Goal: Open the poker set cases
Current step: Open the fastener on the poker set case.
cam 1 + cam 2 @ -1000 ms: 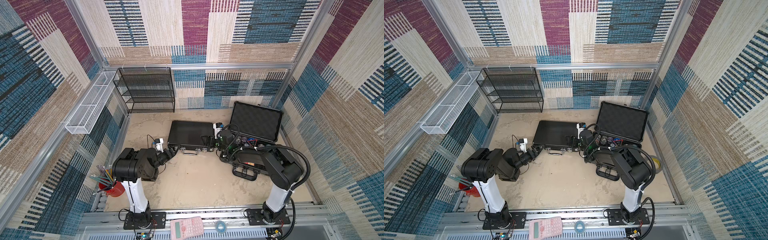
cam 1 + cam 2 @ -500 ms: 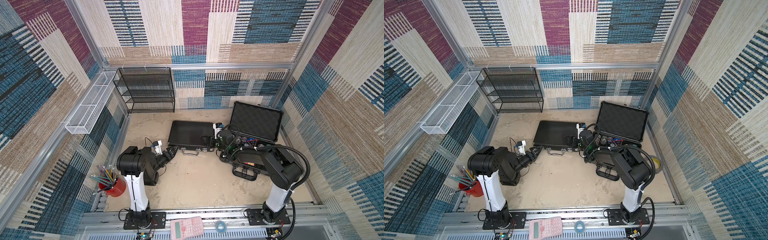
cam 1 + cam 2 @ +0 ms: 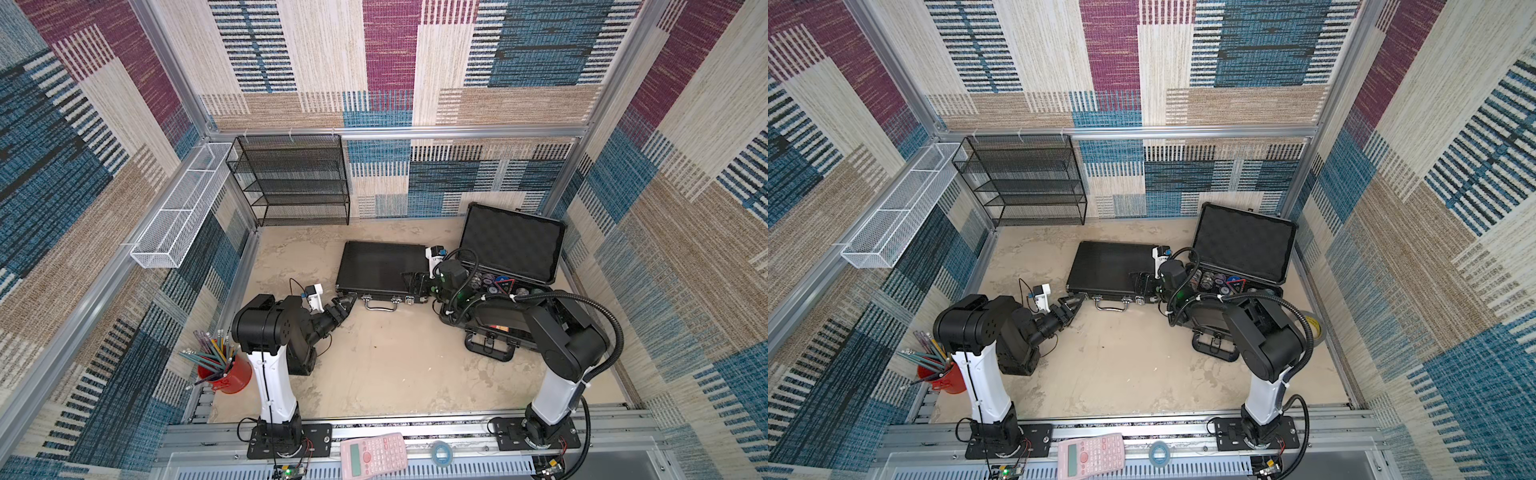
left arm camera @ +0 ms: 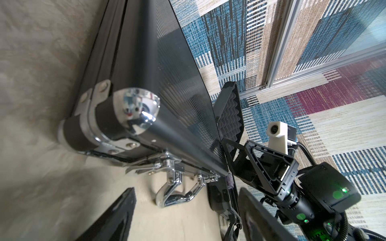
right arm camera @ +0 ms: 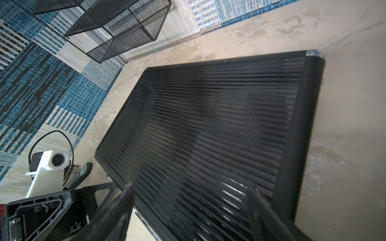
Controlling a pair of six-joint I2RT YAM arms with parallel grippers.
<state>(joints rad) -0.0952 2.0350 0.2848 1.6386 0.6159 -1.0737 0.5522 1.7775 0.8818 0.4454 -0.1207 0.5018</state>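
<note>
Setting: a bare beige floor [image 3: 395,365] walled in by patterned fabric, with two robot arms reaching in from the near edge.
Slim black case [image 3: 380,266]: it lay flat and shut toward the back of the floor. Its ribbed top faced up and its silver handle [image 3: 380,307] pointed at the robot.
Bulky case [image 3: 1244,243]: it stood open just to the right of the slim one. Its foam-lined lid was raised toward the back wall, and round chips [image 3: 490,284] showed in its base.
Left claw [image 3: 349,298]: its fingers were apart and held nothing, low by the slim case's front left corner.
Right claw [image 3: 413,282]: its fingers were spread wide over the ribbed top at the front right corner, with nothing clamped between them.
Around: a red pencil cup [image 3: 232,376] stood at the left, a pink calculator [image 3: 372,457] lay on the near rail, and a black mesh shelf [image 3: 291,183] stood at the back.
</note>
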